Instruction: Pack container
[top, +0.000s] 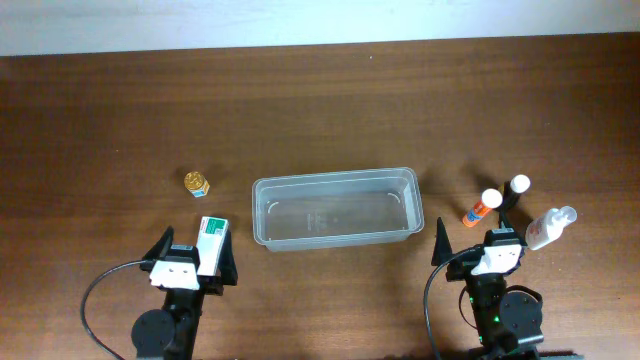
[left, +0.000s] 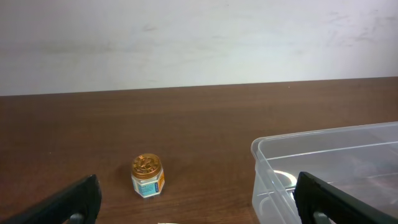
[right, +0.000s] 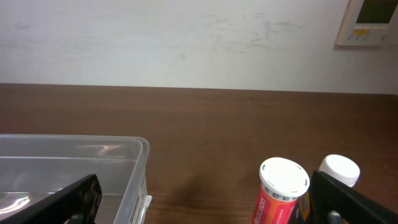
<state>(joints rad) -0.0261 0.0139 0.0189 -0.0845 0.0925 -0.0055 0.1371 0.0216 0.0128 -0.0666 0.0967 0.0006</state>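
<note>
Brown wood table (top: 320, 110) is taking up nearly the whole overhead view, w/ a white wall (left: 199, 43) running behind it.

The container (top: 335, 178) is sitting open side up at table centre, long side running L-R, between the two arms and a bit ahead of them. Nothing is lying inside it. Left wrist cam is catching its near corner (left: 323, 140) at right; right wrist cam is catching the other end (right: 74, 143) at left.

Left gripper (top: 195, 255) is hovering at the near edge, L of the container, claw spread wide: fingers are showing only at the far edges of its wrist view. Right gripper (top: 478, 248) is sitting at the near edge on the R side, claw also wide apart, holding nothing.

White bottle w/ clear top (top: 550, 227) is standing upright just beside the right gripper. Orange tube w/ white cap (top: 480, 209) is standing just ahead of that claw, w/ a dark bottle w/ white cap (top: 516, 190) close behind it; both are apart from the container.

Green-and-white box (top: 211, 238) is lying right at the left claw, toward its inner finger; can't tell if touching.

Small jar w/ gold lid (top: 197, 183) is standing upright, L of the container, well apart from it.
</note>
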